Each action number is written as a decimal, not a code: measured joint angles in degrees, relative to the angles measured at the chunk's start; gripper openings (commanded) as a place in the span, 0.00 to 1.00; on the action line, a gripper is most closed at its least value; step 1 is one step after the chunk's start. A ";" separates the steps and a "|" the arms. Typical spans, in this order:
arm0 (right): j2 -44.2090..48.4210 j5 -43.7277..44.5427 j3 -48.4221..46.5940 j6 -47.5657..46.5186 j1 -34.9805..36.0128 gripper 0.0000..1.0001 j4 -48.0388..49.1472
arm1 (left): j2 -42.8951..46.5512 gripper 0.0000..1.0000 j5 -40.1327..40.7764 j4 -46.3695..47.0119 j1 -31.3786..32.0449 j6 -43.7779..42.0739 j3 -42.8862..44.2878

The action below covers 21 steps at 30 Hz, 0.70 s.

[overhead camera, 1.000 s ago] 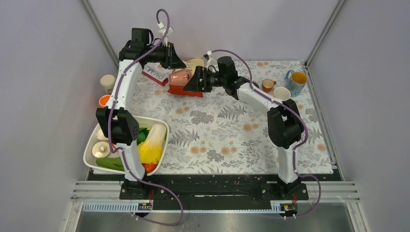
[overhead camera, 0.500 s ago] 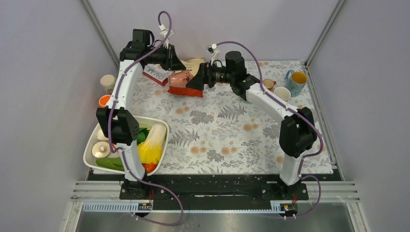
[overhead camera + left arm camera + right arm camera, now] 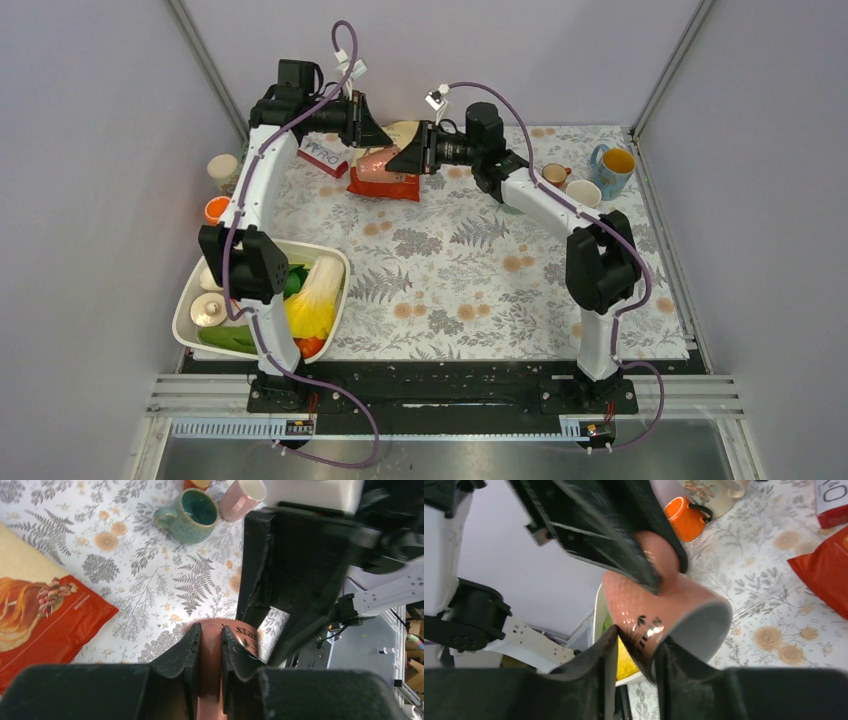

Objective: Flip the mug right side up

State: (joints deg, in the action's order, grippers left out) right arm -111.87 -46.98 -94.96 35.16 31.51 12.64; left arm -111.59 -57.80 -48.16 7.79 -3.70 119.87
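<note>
Mug (image 3: 674, 605) hangs over far table (image 3: 450, 280), L gripper (image 3: 211, 630) pinching it, R gripper (image 3: 636, 640) straddling rim wall, grip unclear: seat R firmly b4 L lets go, then roll mouth up.

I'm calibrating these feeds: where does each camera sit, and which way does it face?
Top external: above, behind the bases, looking down on the floral tablecloth; both arms show.
Left wrist: on the left gripper, looking down its fingers past the glossy pink ceramic mug to the cloth.
Right wrist: on the right gripper, looking along its fingers at the mug's mouth.
Shared: every view shows the mug.
</note>
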 measured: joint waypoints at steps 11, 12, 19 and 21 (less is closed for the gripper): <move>2.21 -4.76 1.99 -2.56 -3.82 0.00 -3.80 | 1.36 0.99 4.31 2.16 0.74 0.50 -0.35; 2.86 -3.26 1.97 -5.05 -4.76 0.00 -7.63 | 1.36 0.99 5.90 1.99 0.63 0.50 -0.35; 5.44 10.38 -2.47 -19.74 -15.65 0.00 -33.90 | 1.36 0.99 17.92 -0.26 -0.68 -2.01 1.40; 5.62 17.03 -6.60 -24.22 -18.14 0.00 -42.51 | 1.36 0.99 21.49 -1.42 -0.87 -4.09 2.23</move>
State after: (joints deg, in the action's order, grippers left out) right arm -106.26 -29.95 -101.56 10.94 13.37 -29.87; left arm -110.24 -36.32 -49.58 6.92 -7.79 122.10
